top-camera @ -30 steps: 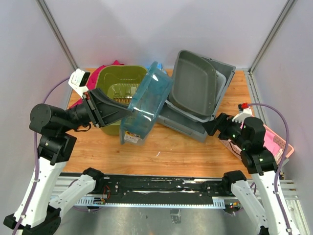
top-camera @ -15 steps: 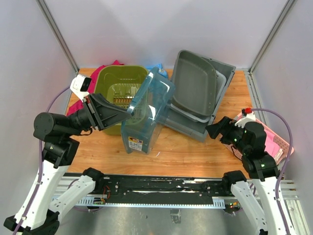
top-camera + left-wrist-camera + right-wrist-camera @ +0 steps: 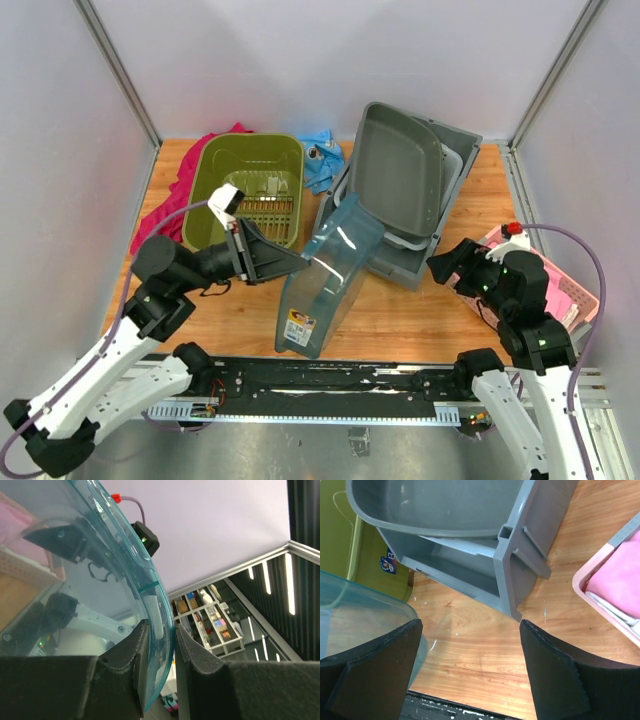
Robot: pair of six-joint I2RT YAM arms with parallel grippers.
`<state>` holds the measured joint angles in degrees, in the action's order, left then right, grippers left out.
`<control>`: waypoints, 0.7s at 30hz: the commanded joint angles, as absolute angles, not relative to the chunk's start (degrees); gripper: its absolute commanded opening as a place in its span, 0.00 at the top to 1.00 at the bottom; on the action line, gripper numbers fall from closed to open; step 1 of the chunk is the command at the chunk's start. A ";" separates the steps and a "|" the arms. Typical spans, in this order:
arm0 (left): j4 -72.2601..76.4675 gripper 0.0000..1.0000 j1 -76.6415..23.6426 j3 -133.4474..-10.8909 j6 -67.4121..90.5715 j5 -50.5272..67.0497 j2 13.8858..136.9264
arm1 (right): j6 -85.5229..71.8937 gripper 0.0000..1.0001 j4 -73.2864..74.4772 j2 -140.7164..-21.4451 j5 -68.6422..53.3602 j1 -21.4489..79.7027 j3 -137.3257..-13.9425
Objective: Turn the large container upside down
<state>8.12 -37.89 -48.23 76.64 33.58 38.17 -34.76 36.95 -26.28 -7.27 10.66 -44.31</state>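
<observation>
Left tool [image 3: 303,262] [image 3: 159,630]: pressed together on the rim of the teal container [image 3: 330,275], one pad inside the wall and one outside. The wrist view shows the clear wall [image 3: 100,570] pinched between both pads [image 3: 140,647].

The container is tipped up, neither flat nor inverted. Its labelled end is low, at the front edge of the counter [image 3: 400,315]. The other end is raised toward the back. I can't tell from the top view whether the low end bears on the wood.

Right tool [image 3: 440,268] [image 3: 470,625]: fingers spread wide, gripping nothing. It hangs over bare wood just beside the corner of the grey tubs [image 3: 400,185]. The right wrist view has a corner of the teal container [image 3: 365,615] at the left edge, apart from that tool.

In the way:
- The grey tubs [image 3: 470,540] are nested and leaning, directly behind and right of the raised end. The two overlap in the top view; I can't tell whether they touch.
- A green basket [image 3: 245,185] sits behind my left arm, close to the container's left side.

Further out:
- A red cloth [image 3: 175,195] lies left of the basket.
- A blue cloth [image 3: 322,160] lies between the basket and the tubs.
- A pink basket [image 3: 565,290] sits at the right edge, past the right arm.
</observation>
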 commanded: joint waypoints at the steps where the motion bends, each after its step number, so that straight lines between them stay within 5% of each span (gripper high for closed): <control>1: 17.76 1.00 -44.11 -46.70 74.27 26.68 40.07 | -37.94 0.20 36.81 -25.69 -9.82 11.92 -41.37; 15: 48.07 1.00 -45.44 -21.03 85.59 16.34 37.84 | -53.64 0.21 29.67 -19.88 -22.23 11.87 -32.31; 21: 32.56 1.00 -45.44 -16.48 84.63 6.02 24.27 | -56.86 0.21 27.95 -18.03 -22.73 11.93 -28.10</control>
